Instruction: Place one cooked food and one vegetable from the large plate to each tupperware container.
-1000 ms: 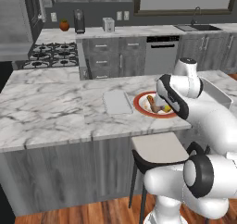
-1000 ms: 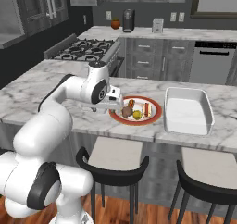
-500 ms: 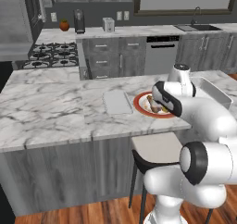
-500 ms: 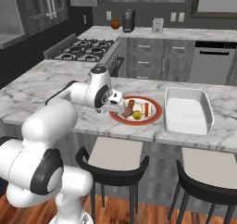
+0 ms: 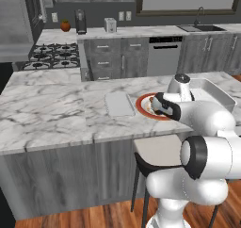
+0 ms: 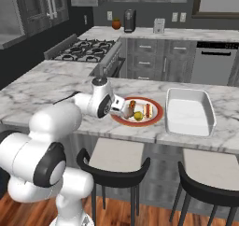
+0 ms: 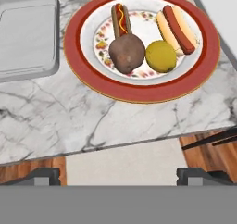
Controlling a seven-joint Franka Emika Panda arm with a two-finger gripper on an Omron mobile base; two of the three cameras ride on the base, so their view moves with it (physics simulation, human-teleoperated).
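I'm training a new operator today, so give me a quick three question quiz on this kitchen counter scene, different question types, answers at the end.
1. True or false: the gripper is holding a food item.
2. How many hot dogs lie on the large plate?
3. Multiple choice: the brown potato touches A) the small flat tray, B) the yellow-green round vegetable, C) the deep white tray.

Key: 1 false, the gripper is open and holds nothing. 2 two, a thin one with mustard and one in a bun. 3 B.
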